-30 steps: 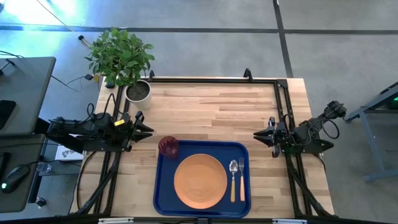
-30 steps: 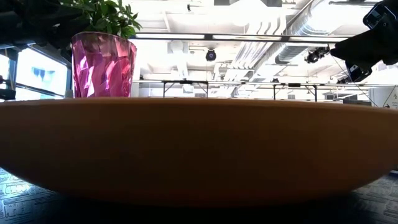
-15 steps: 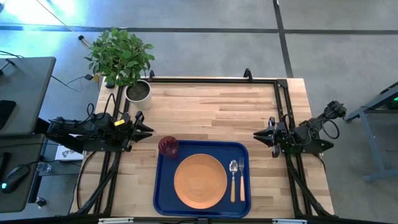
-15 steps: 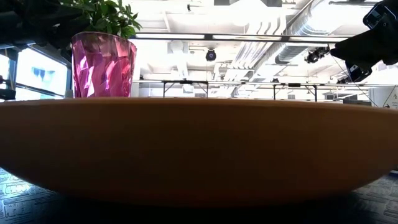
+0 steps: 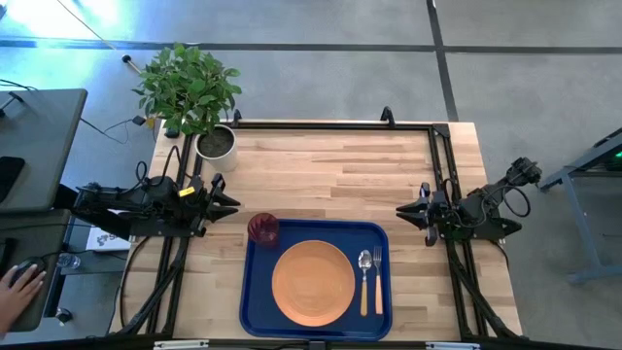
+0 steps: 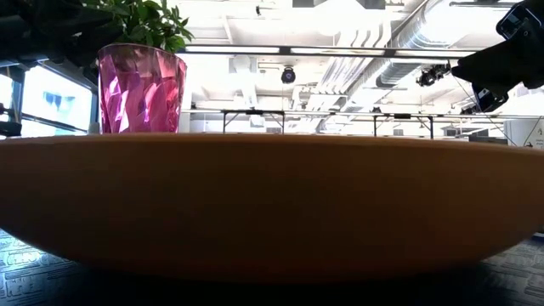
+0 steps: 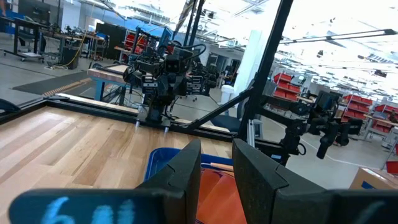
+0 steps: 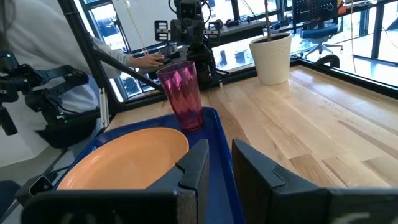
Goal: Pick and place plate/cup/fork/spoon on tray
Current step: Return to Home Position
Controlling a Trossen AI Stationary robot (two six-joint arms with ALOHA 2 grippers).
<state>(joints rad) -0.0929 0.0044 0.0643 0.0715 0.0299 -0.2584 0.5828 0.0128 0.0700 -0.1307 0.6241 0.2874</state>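
Note:
The blue tray (image 5: 255, 292) lies at the table's near edge, in the middle. The orange plate (image 5: 313, 283) rests flat on it. The dark-red cup (image 5: 263, 229) stands upright in the tray's far left corner. The spoon (image 5: 364, 274) and the fork (image 5: 378, 279) lie side by side on the tray, right of the plate. My left gripper (image 5: 233, 204) hovers level at the table's left edge, near the cup. It is open by a narrow gap (image 7: 216, 149) and holds nothing. My right gripper (image 5: 400, 211) hovers level at the right edge, also narrowly open (image 8: 221, 149) and holding nothing.
A potted plant (image 5: 199, 97) in a pale pot (image 5: 216, 143) stands at the far left corner. Black frame rails (image 5: 330, 124) run along the table's far and side edges. Bare wood (image 5: 330, 170) spans the far half. A person's hand (image 5: 15, 287) rests on a mouse left of the table.
Both arms and all tableware have kept still. A person's hand has come onto the mouse on the desk left of the table.

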